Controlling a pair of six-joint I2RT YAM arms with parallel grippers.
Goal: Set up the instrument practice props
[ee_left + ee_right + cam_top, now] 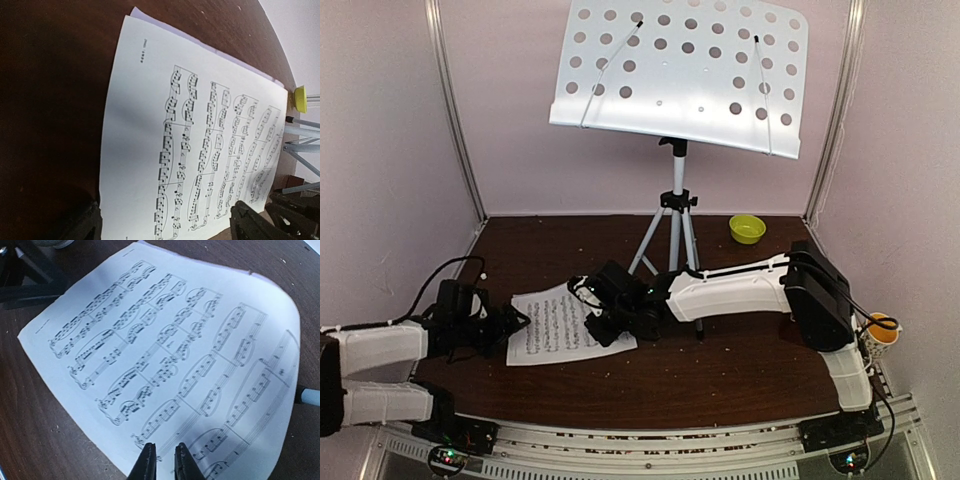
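The music stand's white perforated desk [680, 80] stands tilted on a silver tripod [672, 235] at the back of the dark table. A printed sheet-music page [552, 325] [200, 150] [165, 355] lies flat on the table, with the edge of a second page [200, 42] showing under it. My left gripper [515, 325] [165, 220] is open and low at the page's left end, one finger on each side. My right gripper [595, 320] [164, 452] hangs over the page's right end, its jaws nearly together with nothing between them. The page bows up slightly there.
A small yellow-green bowl [747, 228] [299, 97] sits at the back right, beyond the tripod legs [300, 145]. A mug with a yellow inside [880, 335] stands at the right edge beside the right arm. Pink walls close in the table on three sides.
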